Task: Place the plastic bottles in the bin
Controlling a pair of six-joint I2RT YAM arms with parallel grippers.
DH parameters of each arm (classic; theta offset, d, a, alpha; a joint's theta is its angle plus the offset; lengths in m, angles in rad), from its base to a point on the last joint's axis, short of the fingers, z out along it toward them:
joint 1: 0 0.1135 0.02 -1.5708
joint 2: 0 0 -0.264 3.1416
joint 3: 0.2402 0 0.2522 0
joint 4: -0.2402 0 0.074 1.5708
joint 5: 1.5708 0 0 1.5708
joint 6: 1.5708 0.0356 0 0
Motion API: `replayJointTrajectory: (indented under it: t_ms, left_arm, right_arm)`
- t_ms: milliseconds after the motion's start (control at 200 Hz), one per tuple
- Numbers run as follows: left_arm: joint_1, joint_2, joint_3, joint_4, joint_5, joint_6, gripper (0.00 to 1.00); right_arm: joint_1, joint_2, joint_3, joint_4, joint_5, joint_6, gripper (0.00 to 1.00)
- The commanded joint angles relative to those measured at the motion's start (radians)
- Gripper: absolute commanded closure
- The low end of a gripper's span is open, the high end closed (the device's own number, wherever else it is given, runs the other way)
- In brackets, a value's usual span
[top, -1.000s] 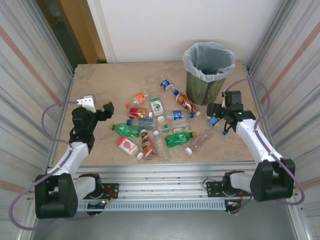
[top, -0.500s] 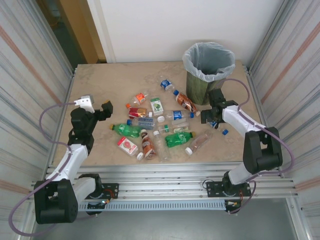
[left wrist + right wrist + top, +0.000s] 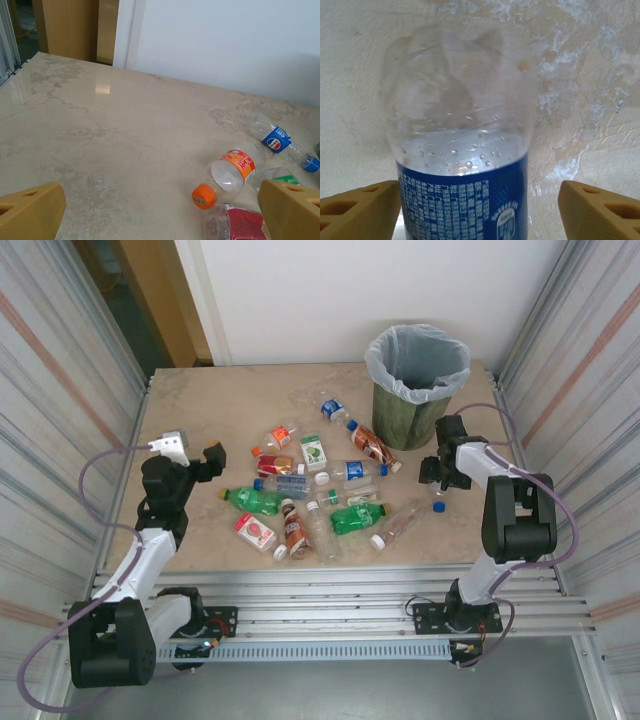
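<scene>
Dark green bin [image 3: 400, 422] with a clear liner at the far right corner of the desk [image 3: 220, 400]; inside hard to make out; plastic bottles [image 3: 320, 485] scattered mid-desk. Right gripper [image 3: 437, 478] just in front of the bin, jaws apart either side of a blue-label bottle [image 3: 462, 150], not clamped; cap end cut off. Left gripper [image 3: 197, 452] near the left edge, jaws wide apart, holding nothing.

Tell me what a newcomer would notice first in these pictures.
Crushed plastic bottles litter the middle of the table. At the far right stands the dark green bin with its clear liner. Near its foot, the right gripper straddles a blue-labelled bottle, jaws open.
</scene>
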Motion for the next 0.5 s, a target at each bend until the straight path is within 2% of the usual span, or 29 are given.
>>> replayJointTrajectory:
  t_ms: [0, 195, 351, 496]
  left_arm:
    - [-0.006, -0.015, 0.017, -0.012, 0.000, -0.010, 0.01]
    - [-0.006, -0.031, 0.019, -0.029, -0.003, -0.010, 0.01]
    - [-0.005, -0.049, 0.020, -0.042, -0.011, -0.011, 0.01]
    - [-0.006, -0.066, 0.024, -0.053, -0.018, -0.010, 0.01]
  right_arm:
    - [-0.024, 0.038, 0.013, 0.003, -0.051, 0.042, 0.24]
    - [-0.057, 0.088, 0.018, 0.016, -0.087, 0.063, 0.30]
    - [-0.065, 0.086, 0.015, 0.016, -0.082, 0.076, 0.49]
    - [-0.070, -0.009, 0.028, -0.022, -0.022, 0.077, 0.64]
